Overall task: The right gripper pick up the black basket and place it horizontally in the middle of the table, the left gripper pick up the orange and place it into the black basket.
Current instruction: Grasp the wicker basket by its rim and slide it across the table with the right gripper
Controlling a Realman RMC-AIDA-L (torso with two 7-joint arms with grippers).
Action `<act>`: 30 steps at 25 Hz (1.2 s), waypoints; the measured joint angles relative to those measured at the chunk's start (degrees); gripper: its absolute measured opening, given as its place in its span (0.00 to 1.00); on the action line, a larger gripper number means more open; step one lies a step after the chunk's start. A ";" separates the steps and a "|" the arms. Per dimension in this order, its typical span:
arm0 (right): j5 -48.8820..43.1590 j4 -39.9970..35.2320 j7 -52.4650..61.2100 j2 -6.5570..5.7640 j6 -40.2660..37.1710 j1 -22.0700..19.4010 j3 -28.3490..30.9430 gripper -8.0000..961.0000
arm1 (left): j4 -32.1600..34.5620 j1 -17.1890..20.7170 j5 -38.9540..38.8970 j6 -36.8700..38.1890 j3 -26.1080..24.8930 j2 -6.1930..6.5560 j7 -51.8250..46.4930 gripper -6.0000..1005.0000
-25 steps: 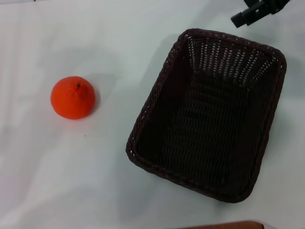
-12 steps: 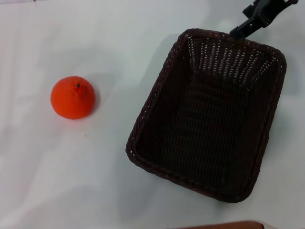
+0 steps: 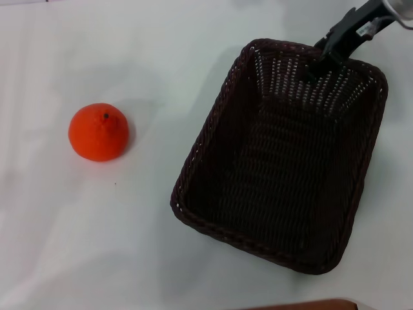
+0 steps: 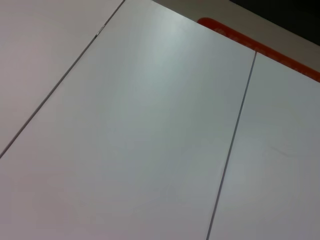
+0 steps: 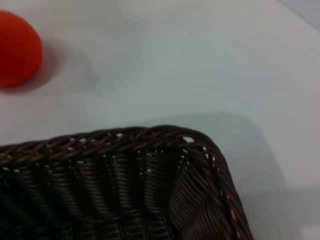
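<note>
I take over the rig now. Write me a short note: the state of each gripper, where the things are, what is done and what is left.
Right gripper: over the far rim of the basket, tip reaching inside; the jaws are open.
Left gripper: not in view; its wrist camera shows white panels, not the table.
Basket: on the table, right of centre, turned at an angle, empty.
Orange: on the table, left of the basket, apart from it.
Done: nothing placed.
Left: grasp the basket, set it horizontally mid-table, then put the orange in.
</note>
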 joint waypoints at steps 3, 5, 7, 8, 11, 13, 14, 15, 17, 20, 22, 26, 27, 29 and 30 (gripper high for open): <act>-0.08 1.53 -0.03 0.05 -1.51 0.02 -1.21 0.74 | 0.00 -0.13 0.00 0.13 0.11 0.02 -0.02 0.90; -0.09 1.80 -0.09 0.06 -1.70 0.00 -1.44 0.74 | 0.00 -0.26 0.00 0.15 0.16 0.03 -0.03 0.90; -0.08 1.59 -0.19 0.06 -1.26 -0.18 -1.42 0.69 | 0.00 -0.38 0.00 0.19 0.19 0.04 -0.03 0.90; -0.06 1.43 -0.27 0.04 -0.94 -0.30 -1.35 0.65 | 0.00 -0.45 0.00 0.21 0.19 0.03 -0.04 0.90; -0.08 1.33 -0.65 -0.19 -0.12 -0.54 -1.07 0.53 | 0.00 -0.71 0.00 0.38 0.15 0.04 -0.04 0.90; -0.11 1.33 -0.82 -0.36 0.23 -0.58 -0.82 0.47 | 0.00 -0.82 0.00 0.70 0.15 0.04 -0.04 0.90; -0.11 1.33 -0.87 -0.45 0.45 -0.60 -0.74 0.45 | 0.00 -0.87 0.03 0.87 0.18 0.04 -0.04 0.90; -0.12 1.33 -0.88 -0.59 0.75 -0.66 -0.68 0.44 | 0.00 -0.91 0.04 0.92 0.20 0.03 -0.04 0.90; -0.06 1.33 -0.94 -0.96 1.49 -0.85 -0.45 0.40 | 0.00 -0.95 0.10 0.81 0.24 0.00 -0.04 0.90; 0.39 1.30 -1.80 -1.75 3.14 -1.25 1.86 0.34 | 0.02 -0.98 0.31 0.66 0.28 -0.04 -0.04 0.90; 0.58 1.28 -3.15 -2.48 5.75 -1.32 6.72 0.31 | 0.15 -1.03 0.35 0.69 0.29 -0.05 -0.04 0.90; 1.21 1.61 -4.21 -3.82 9.78 -1.90 16.84 0.27 | 0.53 -1.29 0.44 0.71 0.31 -0.06 -0.04 0.90; 1.89 1.78 -4.21 -4.15 10.24 -2.36 18.80 0.27 | 0.61 -1.37 0.46 0.71 0.32 -0.06 -0.04 0.90; 4.01 2.40 -4.08 -4.85 10.22 -3.66 21.65 0.24 | 0.72 -1.55 0.50 0.80 0.34 -0.06 -0.04 0.90; 5.61 3.25 -3.99 -5.33 10.07 -4.44 22.85 0.23 | 0.72 -1.62 0.51 0.85 0.37 -0.06 -0.04 0.90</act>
